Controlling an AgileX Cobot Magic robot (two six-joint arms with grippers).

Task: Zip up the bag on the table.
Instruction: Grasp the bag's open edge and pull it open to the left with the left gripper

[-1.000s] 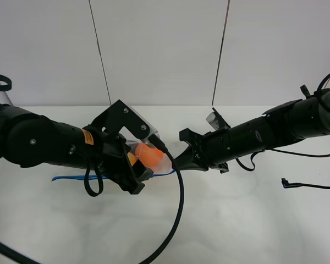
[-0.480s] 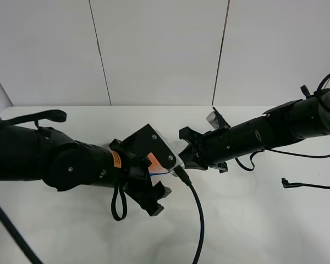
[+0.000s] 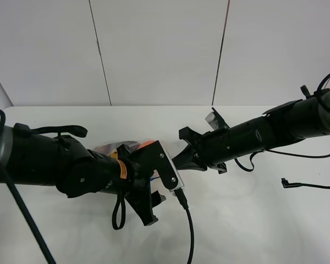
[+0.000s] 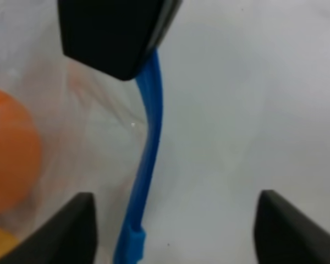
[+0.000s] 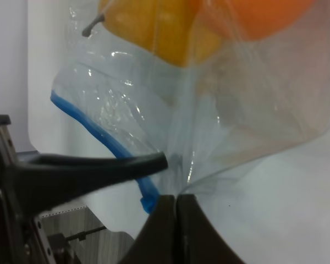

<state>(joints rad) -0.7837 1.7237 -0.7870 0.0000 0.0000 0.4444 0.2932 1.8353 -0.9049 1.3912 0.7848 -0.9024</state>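
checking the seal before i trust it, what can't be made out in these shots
- Thin blue seal strip, pressed shut or not: left wrist view is blurred; in the exterior view the left arm covers most of it.
- Clear crinkly plastic zip bag, its far end: exterior view, under the left arm.
- Orange and yellow contents, what they are: cut off by wrist-view edges.

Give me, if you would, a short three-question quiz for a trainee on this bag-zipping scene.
1. True or false: the right gripper is shut on a corner of the bag.
2. What colour is the bag's seal strip? A red, B blue, C green.
3. Fill in: the left gripper is ____, with one finger on each side of the seal strip.

Key: 1 true; 2 B; 3 open.
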